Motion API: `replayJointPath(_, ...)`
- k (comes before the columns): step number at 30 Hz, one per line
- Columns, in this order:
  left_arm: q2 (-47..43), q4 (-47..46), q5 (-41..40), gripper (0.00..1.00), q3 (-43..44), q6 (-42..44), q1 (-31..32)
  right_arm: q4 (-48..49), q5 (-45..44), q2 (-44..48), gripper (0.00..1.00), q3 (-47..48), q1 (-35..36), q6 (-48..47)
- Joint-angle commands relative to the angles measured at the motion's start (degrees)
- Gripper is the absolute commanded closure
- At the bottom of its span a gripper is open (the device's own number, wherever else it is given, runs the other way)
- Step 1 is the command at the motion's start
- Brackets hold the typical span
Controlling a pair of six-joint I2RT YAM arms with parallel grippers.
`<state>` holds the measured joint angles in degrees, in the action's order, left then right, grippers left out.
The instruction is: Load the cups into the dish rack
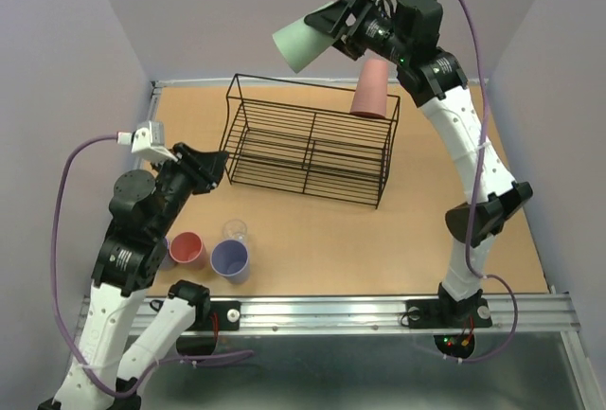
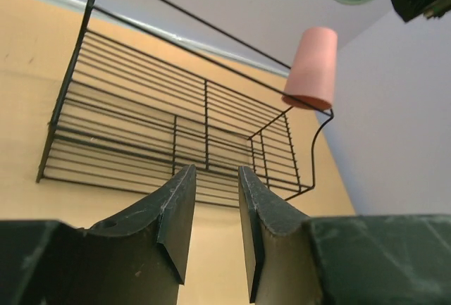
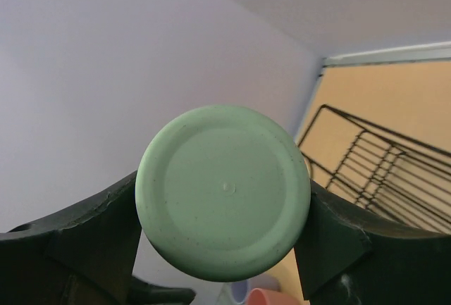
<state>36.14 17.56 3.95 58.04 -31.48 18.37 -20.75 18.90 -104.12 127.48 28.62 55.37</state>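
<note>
The green cup (image 1: 301, 44) hangs sideways in the air above the rack (image 1: 308, 145), clamped in the right gripper (image 1: 327, 26). Only the right wrist view shows its flat base wedged between both fingers. A pink cup (image 1: 372, 88) sits upside down on the rack's far right corner (clearest from the left wrist). The left gripper (image 1: 216, 169) is parted and empty beside the rack's left end. Another pink cup (image 1: 187, 249), a purple cup (image 1: 230, 258) and a clear cup (image 1: 234, 230) stand on the table (image 1: 426, 240).

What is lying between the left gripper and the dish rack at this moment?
Nothing: only a bare stretch of table separates the left gripper from the dish rack. The left wrist view shows this most clearly.
</note>
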Motion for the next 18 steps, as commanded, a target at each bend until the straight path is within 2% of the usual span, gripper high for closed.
replayJointPath(1, -4.05, 6.08, -1.22, 0.60, -2.23, 2.22, 0.00, -20.27, -1.93, -6.35, 1.00, 15.84, -1.02, -13.00)
replayJointPath(2, -5.10, 7.12, -1.48, 0.61, -3.10, 2.22, 0.09, -21.77, -2.80, -8.54, 1.00, 18.74, -1.29, -15.27)
replayJointPath(11, -5.29, 9.16, -0.43, 0.65, -4.69, 3.88, 0.09, -32.15, -11.68, -11.72, 0.99, 20.52, -1.38, -26.01)
replayJointPath(18, -3.53, 7.84, 1.15, 0.67, -6.27, 4.94, 0.09, -33.48, -14.23, -13.83, 1.00, 20.88, -1.20, -28.74)
